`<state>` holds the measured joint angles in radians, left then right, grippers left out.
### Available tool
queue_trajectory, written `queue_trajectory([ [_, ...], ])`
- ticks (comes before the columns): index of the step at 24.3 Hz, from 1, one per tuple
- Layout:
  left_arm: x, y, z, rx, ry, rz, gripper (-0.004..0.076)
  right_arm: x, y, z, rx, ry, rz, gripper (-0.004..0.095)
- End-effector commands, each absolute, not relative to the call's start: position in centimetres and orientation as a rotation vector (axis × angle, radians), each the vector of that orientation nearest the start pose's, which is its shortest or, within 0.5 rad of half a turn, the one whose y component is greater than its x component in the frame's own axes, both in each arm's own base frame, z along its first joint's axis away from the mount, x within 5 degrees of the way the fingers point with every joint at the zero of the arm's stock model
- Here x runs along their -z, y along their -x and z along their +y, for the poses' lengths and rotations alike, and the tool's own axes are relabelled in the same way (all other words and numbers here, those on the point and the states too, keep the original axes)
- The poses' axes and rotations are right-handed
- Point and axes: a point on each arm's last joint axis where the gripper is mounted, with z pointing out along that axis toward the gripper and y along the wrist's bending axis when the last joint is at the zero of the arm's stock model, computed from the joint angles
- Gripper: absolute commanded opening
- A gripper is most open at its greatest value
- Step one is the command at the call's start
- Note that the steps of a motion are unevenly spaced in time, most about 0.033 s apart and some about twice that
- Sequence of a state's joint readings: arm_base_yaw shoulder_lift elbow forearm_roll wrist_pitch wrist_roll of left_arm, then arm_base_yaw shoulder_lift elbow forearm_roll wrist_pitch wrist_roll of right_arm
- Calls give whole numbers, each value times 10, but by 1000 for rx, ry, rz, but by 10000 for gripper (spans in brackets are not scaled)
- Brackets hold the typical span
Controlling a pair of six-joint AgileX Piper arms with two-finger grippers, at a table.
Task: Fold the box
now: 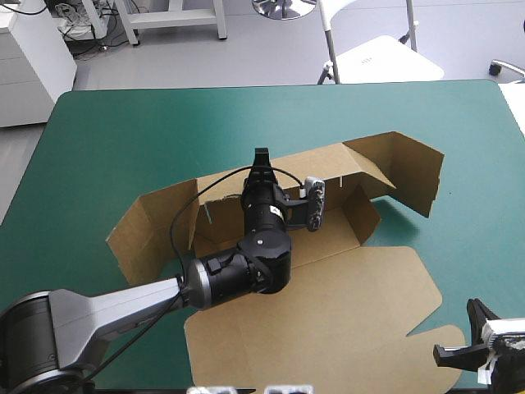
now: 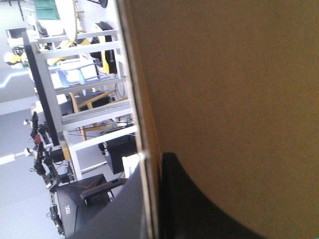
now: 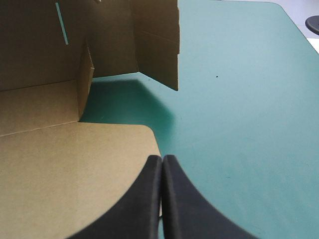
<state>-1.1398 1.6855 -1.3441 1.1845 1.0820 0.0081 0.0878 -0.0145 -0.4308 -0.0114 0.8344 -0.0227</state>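
The box (image 1: 328, 234) lies about mid-bench (image 1: 123, 131), half formed. Its back wall (image 1: 332, 174) stands up, and I place everything else by that wall.

Left of the back wall, the left wing (image 1: 139, 230) is raised but splayed outward, not tucked. At the wall's top edge, near its middle, the left tool (image 1: 261, 158) is clamped on the board. The left wrist view shows the sheet's edge running between the two black fingers, which are all but together.

Right of the wall, the right wing (image 1: 410, 168) also stands angled away. In front of the wall the lid (image 1: 328, 320) lies flat. Beyond the lid's right corner, well forward of the wall, the right tool (image 3: 162, 160) hangs over bare teal-green cover, fingers pressed together on nothing.

The step in hand looks like wall-raising, with the back wall steadied. Next, the wings probably need swinging inward and tucking, most likely by the idle right tool (it would have to part its fingers first).

The tray holds nothing; only the left arm crosses its floor.
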Motion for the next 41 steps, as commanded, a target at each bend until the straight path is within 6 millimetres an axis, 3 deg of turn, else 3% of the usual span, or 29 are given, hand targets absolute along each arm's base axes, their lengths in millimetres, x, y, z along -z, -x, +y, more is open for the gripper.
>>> queue_trajectory([
  [1, -333, -204, -275, -1056, -1438, 1442, -10, -290, -3, -1, -26, 95, 1742, -15],
  [4, -331, -201, -268, -1135, -1364, 1335, -10, -290, -5, -1, -26, 96, 1752, -15],
  [8, -332, -192, -259, -1056, -1430, 1226, -10, -290, -12, 0, -26, 96, 1789, -15],
  [13, -339, -191, -260, -1064, -1372, 1122, -10, -291, -12, 0, -55, 60, 1787, -15],
  [17, -334, -190, -252, -1060, -1261, 1232, -10, -290, -12, 0, -62, 54, 1794, -15],
  [31, -331, -182, -254, -1063, -1260, 1229, -10, -295, -17, 0, -85, 26, 1789, -14],
  [36, -331, -181, -256, -1048, -1272, 1220, -10, -320, -42, 3, -83, 26, 1849, -15],
  [40, -330, -181, -257, -1038, -1280, 1215, -10, -361, -71, 5, -72, 50, 1858, -15],
  [41, -330, -181, -257, -1038, -1280, 1215, -10, -383, -87, 8, -74, 76, 1861, -15],
])
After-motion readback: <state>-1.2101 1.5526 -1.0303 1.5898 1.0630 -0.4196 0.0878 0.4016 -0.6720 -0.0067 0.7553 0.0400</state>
